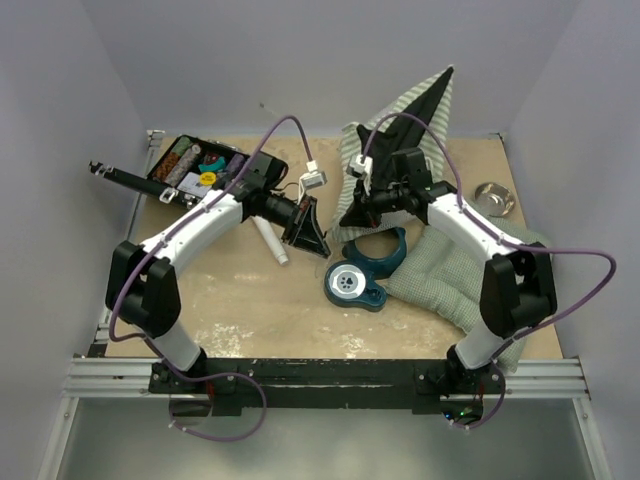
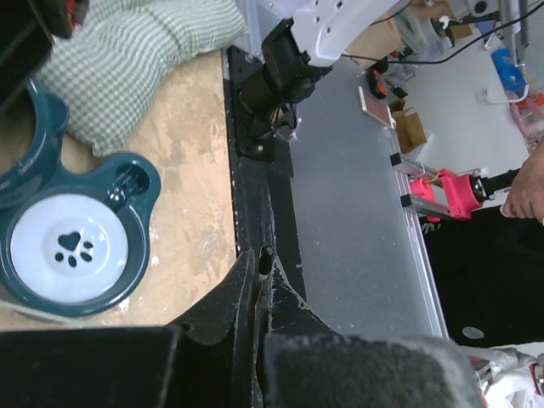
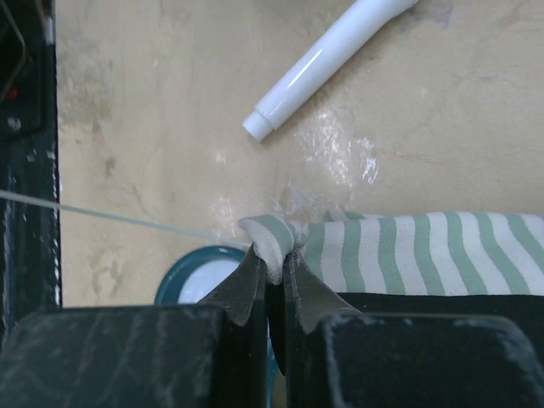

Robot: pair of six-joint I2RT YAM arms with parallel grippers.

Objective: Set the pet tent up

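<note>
The tent point(image 1: 405, 140) is not set up yet. It lies as a loose heap behind the right gripper point(image 1: 362, 205), with one black panel and some striped cloth pointing up toward the back wall. No arched doorway or standing frame can be seen, so I judge the work is at an early stage.

In the right wrist view, the right gripper point(image 3: 274, 255) is closed tight on a small fold of the striped edge of the tent point(image 3: 408, 246). The cloth runs away to the right of the fingers and hangs just above the table point(image 3: 170, 110). A thin white rod point(image 3: 127, 219) comes in from the left and ends at this pinched fold. It may be a tent pole, but I cannot tell for sure.

The left gripper point(image 1: 308, 232) has its jaws pressed together, and in its own view point(image 2: 257, 259) the dark tip of something thin shows between them. It is near the tent but apart from it. The bowl stand point(image 1: 360, 275) is below and between both grippers, the cushion point(image 1: 450, 275) is under the right arm, and a white tube point(image 1: 272, 240) lies just beside the left gripper.

What is left, I think: spread the cloth, get the poles in place, and stand the tent upright.
</note>
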